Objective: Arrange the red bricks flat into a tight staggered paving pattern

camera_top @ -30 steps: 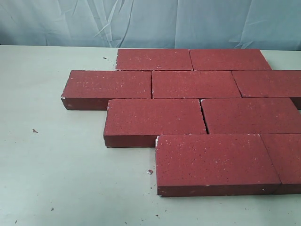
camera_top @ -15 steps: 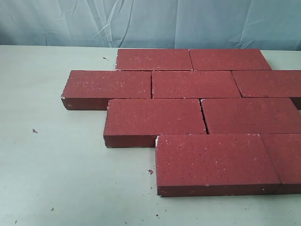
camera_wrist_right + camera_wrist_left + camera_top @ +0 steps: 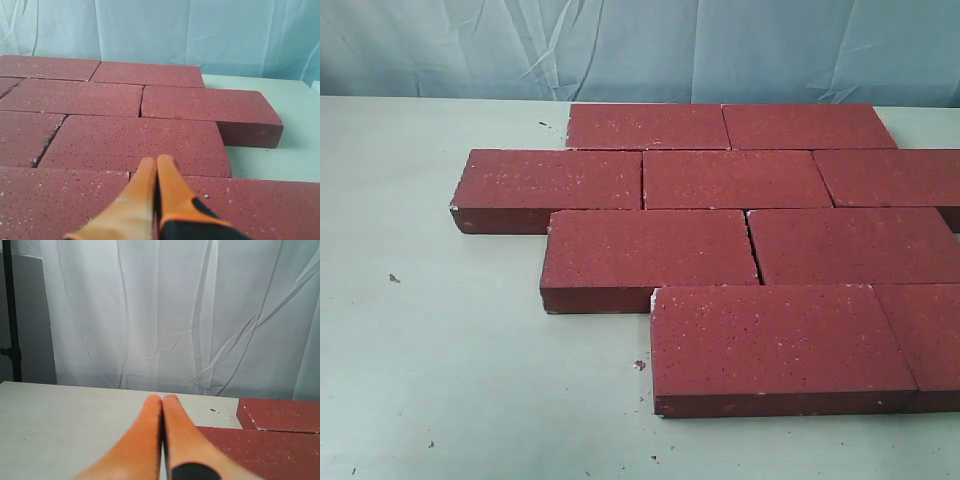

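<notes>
Lying flat on the desk [image 3: 440,350], the red bricks [image 3: 730,180] make four rows that go from the far edge toward the near edge, on the right side. Each row is shifted sideways from the next, so the gaps do not line up. The bricks touch or sit just beside each other, with thin cracks between some. The left part of the desk is bare, with a small red crumb [image 3: 639,365] near the closest brick. A pale curtain [image 3: 620,50] hangs behind the far edge.

The left gripper [image 3: 162,400] has its orange jaws pressed together with nothing between them, over bare desk just beside the bricks. The right gripper [image 3: 156,162] is also closed and empty, above the bricks.
</notes>
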`<action>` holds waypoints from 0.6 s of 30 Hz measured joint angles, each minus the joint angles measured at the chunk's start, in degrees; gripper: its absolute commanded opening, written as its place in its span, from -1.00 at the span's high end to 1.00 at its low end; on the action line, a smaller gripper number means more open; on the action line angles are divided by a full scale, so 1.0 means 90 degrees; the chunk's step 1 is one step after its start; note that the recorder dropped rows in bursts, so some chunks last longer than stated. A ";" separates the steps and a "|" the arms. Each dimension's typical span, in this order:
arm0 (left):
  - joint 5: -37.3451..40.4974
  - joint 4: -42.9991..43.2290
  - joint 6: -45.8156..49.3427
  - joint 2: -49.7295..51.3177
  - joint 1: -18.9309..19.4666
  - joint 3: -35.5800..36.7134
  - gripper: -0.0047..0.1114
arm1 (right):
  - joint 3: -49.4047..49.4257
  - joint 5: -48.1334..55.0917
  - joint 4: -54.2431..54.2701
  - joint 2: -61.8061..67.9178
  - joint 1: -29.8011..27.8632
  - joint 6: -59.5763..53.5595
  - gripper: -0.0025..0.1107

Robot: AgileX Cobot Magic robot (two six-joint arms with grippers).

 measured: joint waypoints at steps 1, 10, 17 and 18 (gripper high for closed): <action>0.0000 0.0000 0.0000 0.0000 0.0000 0.0000 0.92 | 0.0000 0.0000 0.0000 0.0000 0.0000 0.0000 0.97; 0.0027 0.0000 0.0000 -0.0408 0.0000 0.0000 0.92 | 0.0000 0.0000 0.0000 0.0000 0.0000 0.0000 0.97; 0.0270 0.1724 -0.0469 -0.1363 0.0000 0.0311 0.92 | 0.0000 0.0000 0.0000 0.0000 0.0000 0.0000 0.97; 0.0361 0.2015 -0.0698 -0.1538 0.0013 0.0396 0.92 | 0.0000 0.0000 0.0000 0.0000 0.0000 0.0000 0.97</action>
